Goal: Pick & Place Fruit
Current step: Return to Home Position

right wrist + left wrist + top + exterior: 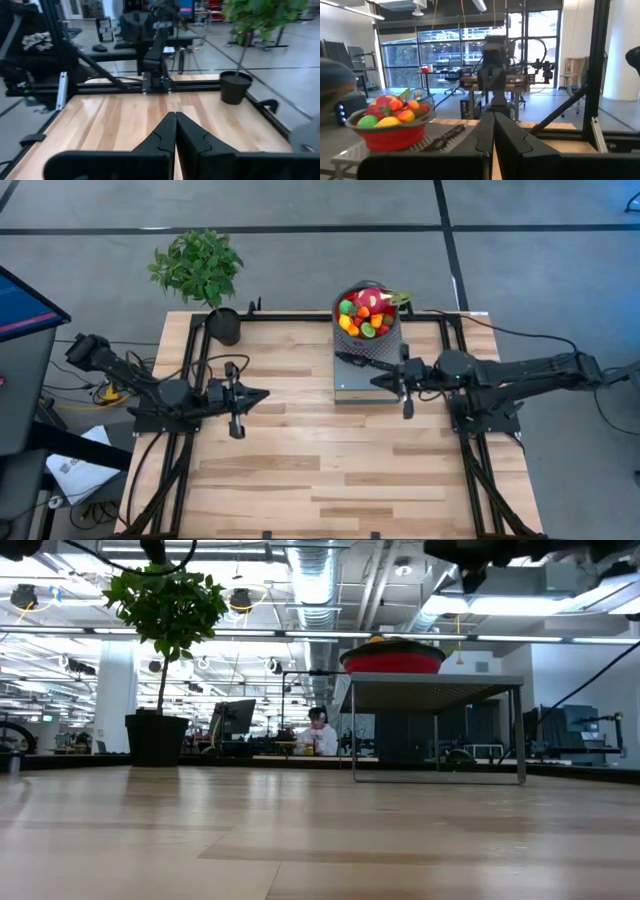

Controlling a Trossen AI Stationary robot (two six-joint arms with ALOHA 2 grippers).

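Note:
Small toy fruits (362,318) in red, orange, yellow and green lie heaped in a round red bowl (387,136), with a pink-red dragon fruit (368,298) on top. The bowl stands on a raised grey platform (436,690) at the table's far middle. My left gripper (265,393) hovers shut over the table's left half, pointing level toward the right. My right gripper (373,382) hovers shut at the platform's near edge, pointing level toward the left. Neither holds anything.
A black-handled knife (445,139) lies on the platform next to the bowl. A potted plant (205,275) stands at the table's far left corner. A black frame rail (300,317) runs along the far edge. Bare wood (330,470) spreads across the near half.

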